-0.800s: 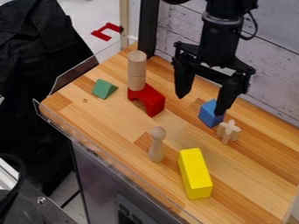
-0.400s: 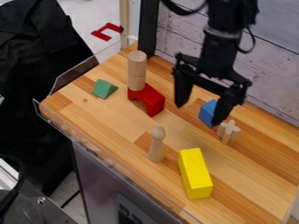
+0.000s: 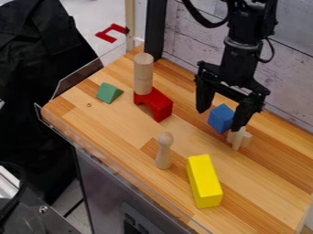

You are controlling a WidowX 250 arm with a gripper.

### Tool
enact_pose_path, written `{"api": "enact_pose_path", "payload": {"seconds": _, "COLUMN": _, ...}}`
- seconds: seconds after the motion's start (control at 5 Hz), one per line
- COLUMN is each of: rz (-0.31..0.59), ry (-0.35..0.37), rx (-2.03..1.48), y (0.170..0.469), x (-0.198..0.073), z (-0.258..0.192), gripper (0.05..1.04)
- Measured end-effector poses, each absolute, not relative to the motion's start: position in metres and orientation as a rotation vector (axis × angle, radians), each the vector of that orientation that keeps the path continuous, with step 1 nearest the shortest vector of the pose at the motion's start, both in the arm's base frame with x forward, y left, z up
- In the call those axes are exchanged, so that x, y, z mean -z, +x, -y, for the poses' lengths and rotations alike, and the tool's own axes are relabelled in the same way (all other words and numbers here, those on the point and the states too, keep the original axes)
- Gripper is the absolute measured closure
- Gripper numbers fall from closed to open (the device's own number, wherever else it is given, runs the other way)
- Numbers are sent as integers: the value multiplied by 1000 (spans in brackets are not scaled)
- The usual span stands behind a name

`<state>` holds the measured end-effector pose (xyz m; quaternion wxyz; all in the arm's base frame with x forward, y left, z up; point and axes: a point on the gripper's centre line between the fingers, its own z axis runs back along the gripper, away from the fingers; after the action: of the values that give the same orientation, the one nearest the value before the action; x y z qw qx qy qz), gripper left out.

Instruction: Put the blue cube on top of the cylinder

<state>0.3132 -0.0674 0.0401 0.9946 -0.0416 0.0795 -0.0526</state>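
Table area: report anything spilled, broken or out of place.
Out of place: a red U-shaped piece lies off the table, beyond its clear guard, while the blue cube sits on it. Nothing looks spilled or broken.

The cube [image 3: 221, 118] is blue; the cylinder [image 3: 143, 73] is pale wood, like the peg [image 3: 164, 151] and the cross [image 3: 238, 138]. The arch [image 3: 155, 105] is red, the wedge [image 3: 109, 93] green, the block [image 3: 204, 181] bright yellow. The desk [image 3: 128, 132] is striped — honey and darker brown. The pincer [image 3: 222, 119] — plain black.
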Motion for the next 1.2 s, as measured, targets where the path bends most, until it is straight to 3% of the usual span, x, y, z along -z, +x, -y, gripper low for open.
{"api": "enact_pose_path", "payload": {"seconds": 1.2, "rz": -101, "ry": -90, "rx": 40, "y": 343, "x": -26, "z": 60, "gripper": 83}}
